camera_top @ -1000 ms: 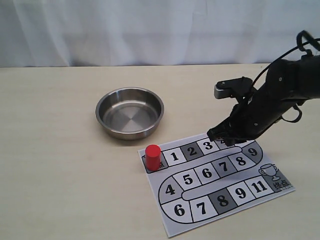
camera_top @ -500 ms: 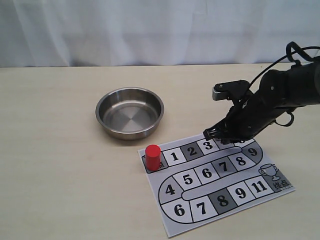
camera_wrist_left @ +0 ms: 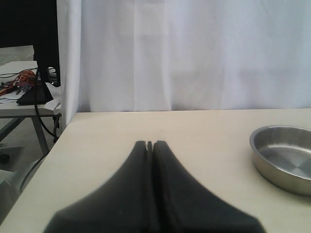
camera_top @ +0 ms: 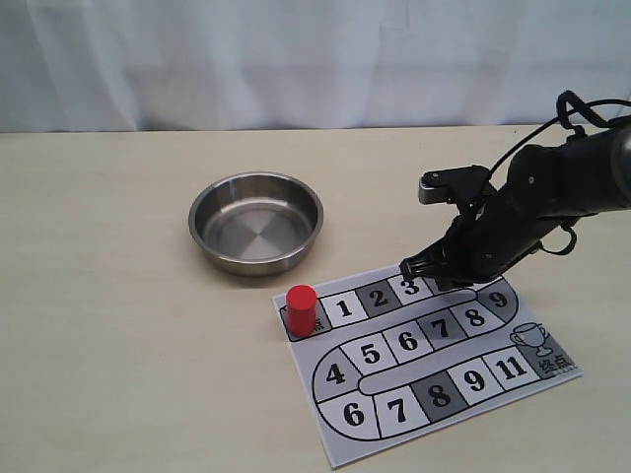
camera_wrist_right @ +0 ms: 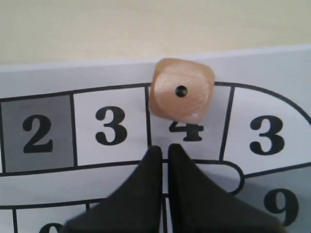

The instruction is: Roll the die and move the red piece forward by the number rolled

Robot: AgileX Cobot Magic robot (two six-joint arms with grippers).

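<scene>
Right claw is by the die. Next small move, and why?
Probably open the right claw and ease it around the die. The claw is shut just short of the die, which lies free on a 4 square of the board, and the red piece stands on the start square.

red piece (camera_top: 302, 308), tan die (camera_wrist_right: 182, 90) — black dot

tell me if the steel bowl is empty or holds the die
Empty: the bowl shows only bare metal inside. The die sits on square 4 of the board, one dot up.
</scene>
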